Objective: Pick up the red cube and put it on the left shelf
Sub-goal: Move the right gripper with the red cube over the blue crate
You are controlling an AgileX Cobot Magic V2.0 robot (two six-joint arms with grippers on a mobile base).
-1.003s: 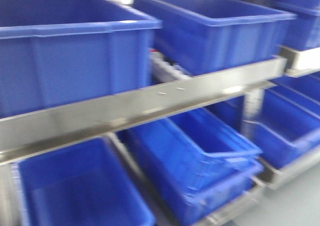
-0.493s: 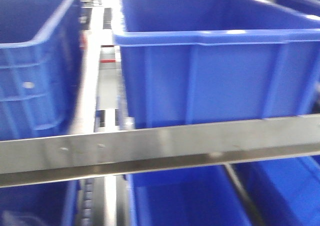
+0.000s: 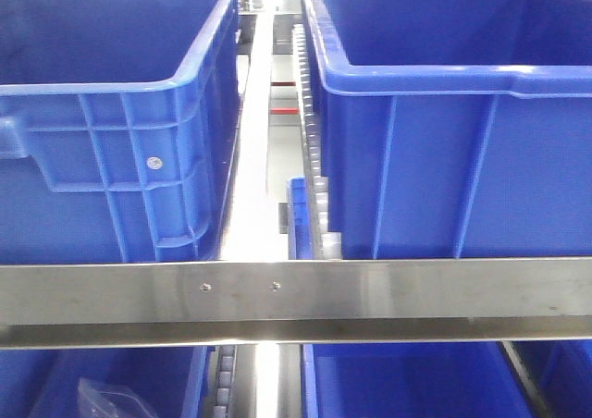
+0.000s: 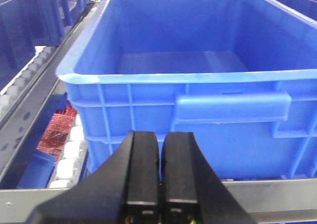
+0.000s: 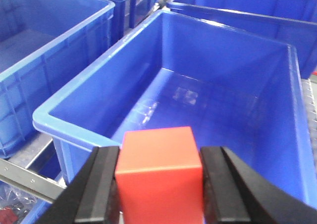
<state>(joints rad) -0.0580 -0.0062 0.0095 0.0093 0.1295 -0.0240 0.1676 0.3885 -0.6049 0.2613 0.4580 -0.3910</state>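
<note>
Red cube (image 5: 161,154) clamped in R gripper (image 5: 161,184) before blue bin (image 5: 223,60); L gripper (image 4: 160,169) pressed together, nothing held.

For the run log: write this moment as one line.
right pincer: shut on red cube | left pincer: shut, empty | ahead of right pincer: empty blue bin | red cube not yet placed

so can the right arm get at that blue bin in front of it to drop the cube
Probably yes. The right fingers are shut on the red cube, just short of the blue bin. The bin is open-topped and looks empty, and nothing shows between the cube and its near rim.
</note>
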